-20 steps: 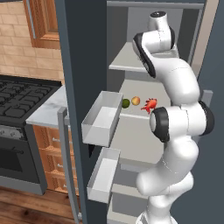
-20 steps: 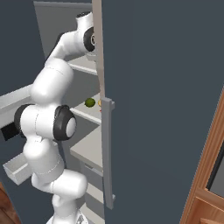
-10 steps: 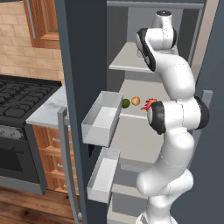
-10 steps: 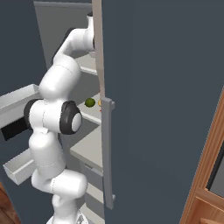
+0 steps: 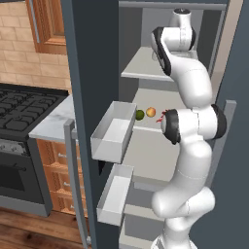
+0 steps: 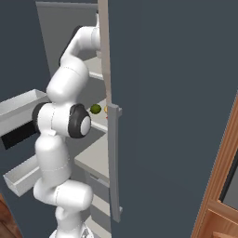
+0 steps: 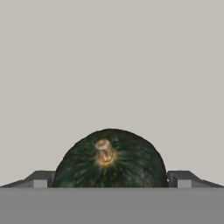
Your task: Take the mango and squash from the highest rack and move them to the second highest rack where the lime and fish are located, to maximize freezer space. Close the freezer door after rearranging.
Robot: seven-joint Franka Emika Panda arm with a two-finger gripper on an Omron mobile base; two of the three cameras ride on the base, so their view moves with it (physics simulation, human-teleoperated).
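In the hand view the dark green squash (image 7: 109,159), stem facing me, lies on pale grey shelf between my gripper's (image 7: 111,180) fingertips (image 7: 41,179). The jaws stand wide open, one tip close by each side of the squash. In the left base view my arm reaches up over the highest rack (image 5: 141,65). One rack down, the green lime (image 5: 140,115) and the yellow-orange mango (image 5: 151,112) sit side by side, and a red bit of the fish (image 5: 162,117) shows at my arm's edge. The lime (image 6: 95,109) also shows in the right base view.
The freezer door (image 5: 80,97) stands open on the left, with pale bins (image 5: 114,131) on its inner face and a bar handle (image 5: 73,180). A stove (image 5: 19,104) and counter lie beyond it. Another dark door (image 6: 162,116) with a handle (image 6: 114,158) hangs on the right.
My arm's upper links have swung up and in toward the highest rack. The lime, mango and fish on the second rack have not moved.
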